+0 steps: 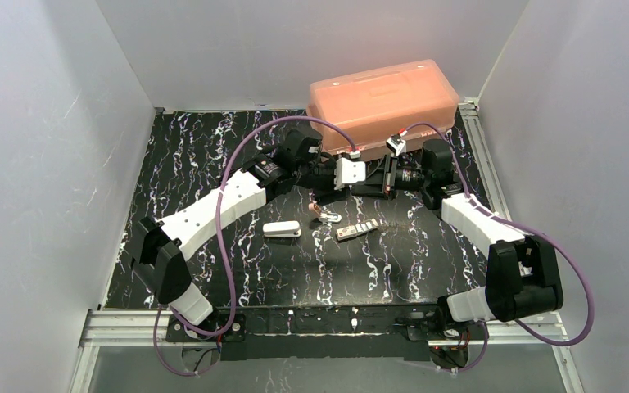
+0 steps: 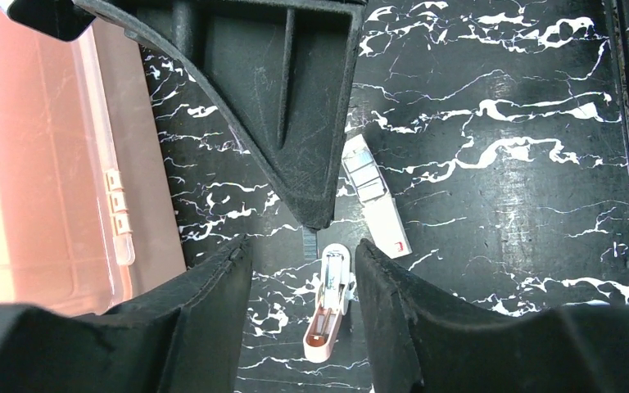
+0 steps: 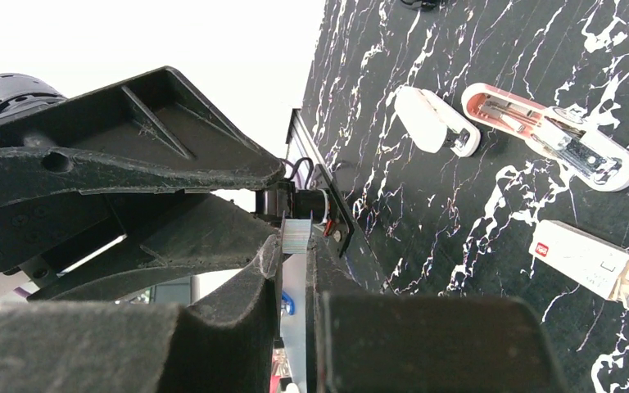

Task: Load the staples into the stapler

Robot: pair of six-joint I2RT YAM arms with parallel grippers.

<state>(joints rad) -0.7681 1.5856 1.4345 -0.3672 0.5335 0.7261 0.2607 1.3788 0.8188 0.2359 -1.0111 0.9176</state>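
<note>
Silver-grey staples [image 3: 295,234], a short strip, are pinched in the right gripper [image 3: 295,250], its jaws almost closed. The left gripper [image 2: 303,242] is partly open and holds nothing. The stapler [image 3: 550,136] lies open on the black marbled table [image 3: 426,213], upper right of the right wrist view. The thin strip may twist or slip in that narrow pinch — and so miss the metal channel [image 3: 580,154].

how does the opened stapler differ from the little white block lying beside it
The stapler is clearly longer; the white block is shorter and stubbier. The stapler lies open, showing a pinkish inside and a silvery metal channel; the white block shows a closed white shell with metal at one end. Both have rounded ends and lie flat, side by side, on the black marbled table.
</note>
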